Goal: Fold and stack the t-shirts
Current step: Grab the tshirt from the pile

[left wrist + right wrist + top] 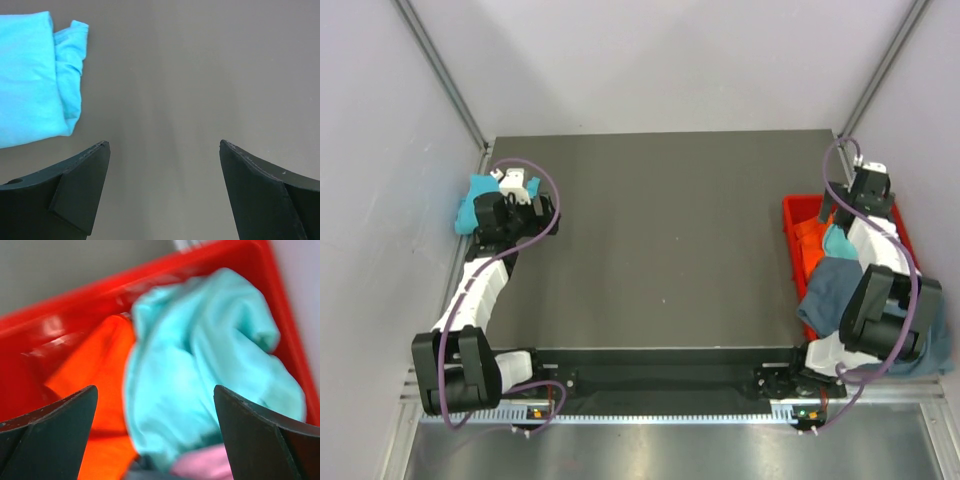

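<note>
One table (660, 250) carries everything: a red crate (788, 212) at its right edge, a grey shirt (825, 290) draped over the crate's near end, a mint shirt (200, 355) bunched inside beside orange cloth (107, 365), a folded cyan shirt (30, 75) at the left edge. The left end effector (164, 145) hangs spread and empty just beside the cyan shirt. The right end effector (155, 390) hovers agape over the mint shirt, holding nothing. Likely next: pinch its top bunch alone, sparing the orange cloth, and lift clear of the crate wall.
</note>
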### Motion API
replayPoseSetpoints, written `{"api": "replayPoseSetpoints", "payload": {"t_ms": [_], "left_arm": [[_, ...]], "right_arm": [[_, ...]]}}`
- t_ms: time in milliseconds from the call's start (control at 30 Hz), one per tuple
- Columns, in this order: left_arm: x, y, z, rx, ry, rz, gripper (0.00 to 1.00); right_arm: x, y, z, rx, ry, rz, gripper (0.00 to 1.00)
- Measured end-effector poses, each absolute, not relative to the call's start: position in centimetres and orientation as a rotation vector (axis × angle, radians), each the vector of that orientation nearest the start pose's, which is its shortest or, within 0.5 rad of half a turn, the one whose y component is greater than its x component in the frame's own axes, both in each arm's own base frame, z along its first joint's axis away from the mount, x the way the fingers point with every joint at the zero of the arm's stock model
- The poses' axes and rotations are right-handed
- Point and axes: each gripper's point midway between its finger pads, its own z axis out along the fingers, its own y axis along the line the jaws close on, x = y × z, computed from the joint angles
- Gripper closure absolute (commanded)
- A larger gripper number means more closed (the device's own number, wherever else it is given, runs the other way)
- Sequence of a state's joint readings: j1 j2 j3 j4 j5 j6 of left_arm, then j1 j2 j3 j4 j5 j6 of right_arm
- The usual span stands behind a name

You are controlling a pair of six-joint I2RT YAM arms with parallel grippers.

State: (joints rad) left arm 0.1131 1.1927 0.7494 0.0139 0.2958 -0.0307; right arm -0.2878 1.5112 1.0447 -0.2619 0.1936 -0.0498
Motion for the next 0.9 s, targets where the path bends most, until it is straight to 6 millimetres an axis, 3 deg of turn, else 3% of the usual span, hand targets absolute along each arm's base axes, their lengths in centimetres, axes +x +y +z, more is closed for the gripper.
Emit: {"api": "replayPoseSetpoints", "payload": {"t_ms": [67, 200, 333, 433, 533, 633, 700, 800, 900], "left_arm": [[37.5, -1.3, 16.9, 0.054, 1.994, -0.258, 0.06], [37.4, -1.6, 16.2, 0.063, 2.017, -0.282, 0.07], [37.4, -1.8, 15.4, 0.065, 2.043, -0.299, 0.07], [37.2, -2.0, 15.2, 0.07, 2.057, -0.311, 0.07], [37.1, -2.0, 15.2, 0.073, 2.06, -0.315, 0.07], [36.9, -2.1, 15.2, 0.075, 2.065, -0.317, 0.08], [36.8, -2.1, 15.3, 0.077, 2.066, -0.319, 0.1], [36.8, -2.1, 15.3, 0.08, 2.064, -0.32, 0.13], [36.8, -2.2, 15.3, 0.093, 2.063, -0.318, 0.14]], "right_arm": [[35.8, -16.1, 12.7, 0.391, 2.28, -0.441, 0.0], [32.7, -18.4, 15.4, 0.393, 2.187, -0.568, 0.0], [32.3, -20.0, 16.4, 0.383, 2.126, -0.645, 0.0], [32.7, -21.0, 14.6, 0.389, 2.165, -0.659, 0.0], [32.8, -21.9, 11.0, 0.415, 2.259, -0.65, 0.03], [33.1, -22.8, 7.2, 0.448, 2.36, -0.627, 0.1], [33.2, -23.0, 5.3, 0.459, 2.409, -0.603, 0.24], [33.6, -22.9, 4.5, 0.464, 2.421, -0.57, 0.43], [34.2, -22.7, 4.9, 0.462, 2.402, -0.538, 0.5]]}}
